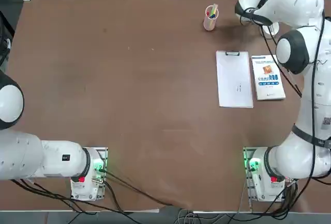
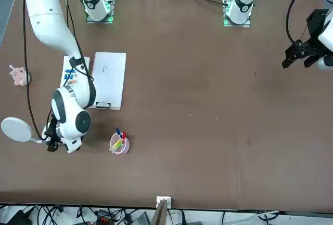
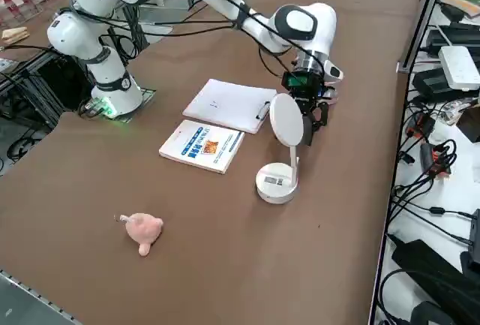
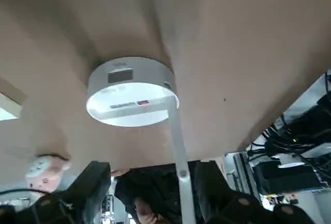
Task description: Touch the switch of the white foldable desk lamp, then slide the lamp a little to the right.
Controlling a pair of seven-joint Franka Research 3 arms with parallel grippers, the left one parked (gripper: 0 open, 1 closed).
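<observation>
right tool [image 3: 313, 118]: wide, holding nothing, just behind the lamp head, frame centre | white foldable desk lamp [image 3: 279, 167]: upright on counter [image 3: 225, 250], right of booklet [image 3: 202, 145]

Brown table [image 1: 129, 105] fills the room's middle; black cables [image 3: 427, 212] and power strips [image 3: 459, 66] crowd its edge.

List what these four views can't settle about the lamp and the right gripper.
- Top view: the white foldable desk lamp is almost wholly hidden under the right arm.
- Front view: the right gripper sits under its own wrist; lamp base covered, only the head shows.
- Right side view: the lamp head blocks the fingertips, so contact is undecidable.
- Right wrist view: switch location on the base too unclear to name.
</observation>
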